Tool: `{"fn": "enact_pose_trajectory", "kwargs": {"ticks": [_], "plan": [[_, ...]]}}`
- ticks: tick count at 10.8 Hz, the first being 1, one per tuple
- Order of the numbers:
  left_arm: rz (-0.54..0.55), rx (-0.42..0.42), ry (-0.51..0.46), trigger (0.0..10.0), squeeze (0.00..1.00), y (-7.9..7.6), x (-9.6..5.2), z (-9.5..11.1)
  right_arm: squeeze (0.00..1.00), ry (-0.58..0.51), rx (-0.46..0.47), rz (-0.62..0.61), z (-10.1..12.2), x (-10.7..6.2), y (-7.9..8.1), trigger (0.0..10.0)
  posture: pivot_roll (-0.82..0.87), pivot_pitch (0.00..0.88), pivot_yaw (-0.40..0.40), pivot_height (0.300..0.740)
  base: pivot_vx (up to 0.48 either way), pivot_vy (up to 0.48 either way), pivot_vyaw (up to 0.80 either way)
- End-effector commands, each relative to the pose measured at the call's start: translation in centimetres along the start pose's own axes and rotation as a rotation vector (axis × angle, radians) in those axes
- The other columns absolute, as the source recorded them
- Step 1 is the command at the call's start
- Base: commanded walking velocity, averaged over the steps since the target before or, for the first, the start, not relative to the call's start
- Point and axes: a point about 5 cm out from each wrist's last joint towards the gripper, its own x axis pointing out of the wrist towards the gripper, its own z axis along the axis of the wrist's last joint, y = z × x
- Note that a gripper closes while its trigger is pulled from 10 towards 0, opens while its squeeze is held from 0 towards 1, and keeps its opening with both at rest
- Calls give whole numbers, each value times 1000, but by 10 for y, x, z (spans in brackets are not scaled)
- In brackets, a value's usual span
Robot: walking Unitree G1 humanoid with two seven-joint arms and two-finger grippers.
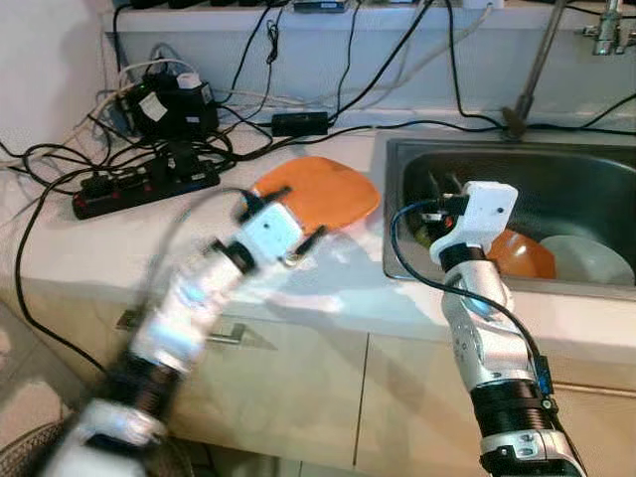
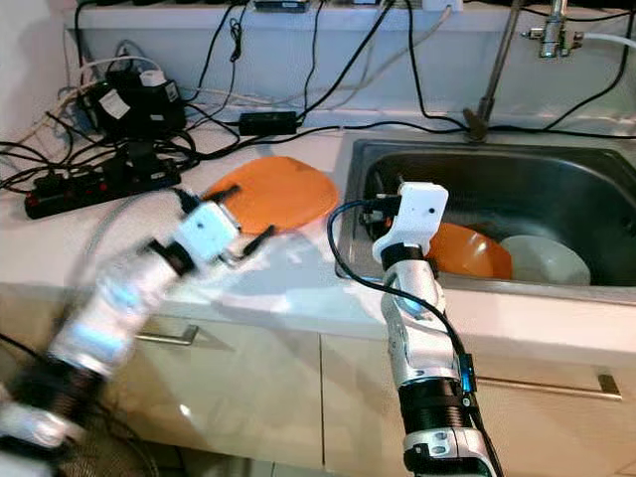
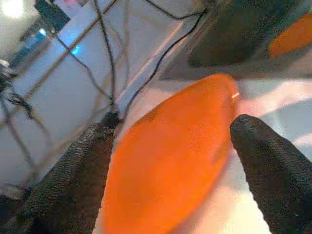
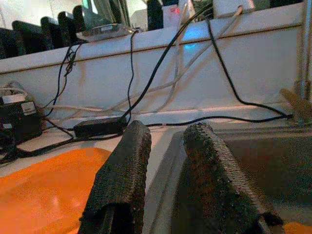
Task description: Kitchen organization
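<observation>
So, sink: an orange bowl [image 1: 522, 255] and a white plate [image 1: 589, 260] already lie inside.
Counter: flat orange plastic plate [image 1: 320, 191] waits.
Left gripper [image 1: 288, 221]: fingers wide, straddling it.
Right gripper [image 4: 170, 180]: fingers narrow, empty.

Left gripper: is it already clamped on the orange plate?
No. The left gripper is open, its fingers spread either side of the orange plate on the counter.

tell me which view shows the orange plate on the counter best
The left eye view: the whole orange plate lies flat beside the sink. The right eye view matches. The left wrist view shows it blurred between the open left claw; the right wrist view catches an edge.
</observation>
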Motion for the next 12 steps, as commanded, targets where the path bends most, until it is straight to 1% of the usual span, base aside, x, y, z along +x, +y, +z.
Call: {"fn": "enact_pose_trajectory", "kwargs": {"ticks": [1,2,3,4,5,6,7,8,9,10,12], "plan": [[-60,116,23,10000,0,7,2,7,0,-10,2,8,2,1,3,10000,63,5,77,728,0,0,0],[-97,205,77,10000,0,10,2,3,0,-8,2,7,1,1,4,10000,62,6,79,728,0,0,0],[-149,280,112,10000,0,10,5,-2,0,-1,-1,3,0,1,3,10000,61,7,79,728,0,0,0],[-181,287,116,10000,0,9,7,-2,0,2,-4,1,0,1,3,10000,61,7,79,728,0,0,0],[-239,307,135,10000,0,11,11,-2,0,-1,-5,1,1,1,3,10000,51,11,86,728,0,0,0],[-288,343,170,10000,0,17,15,-3,0,-4,-7,-8,1,1,0,10000,46,14,93,728,0,0,0],[-349,346,204,10000,0,14,15,-8,0,-1,-11,-16,1,0,-2,10000,41,15,96,728,0,0,0],[-384,333,215,10000,0,12,14,-11,0,-3,-12,-19,1,0,-2,10000,39,16,98,728,0,0,0],[-391,323,201,10000,0,11,14,-10,0,-5,-12,-23,1,-1,-3,10000,38,17,101,728,0,0,0],[-396,334,210,10000,0,13,14,-11,0,-5,-13,-24,1,-1,-3,10000,39,15,99,728,0,0,0],[-370,425,283,10000,0,13,16,-21,0,-5,-13,-21,1,0,-3,10000,40,10,99,728,0,0,0]]}}
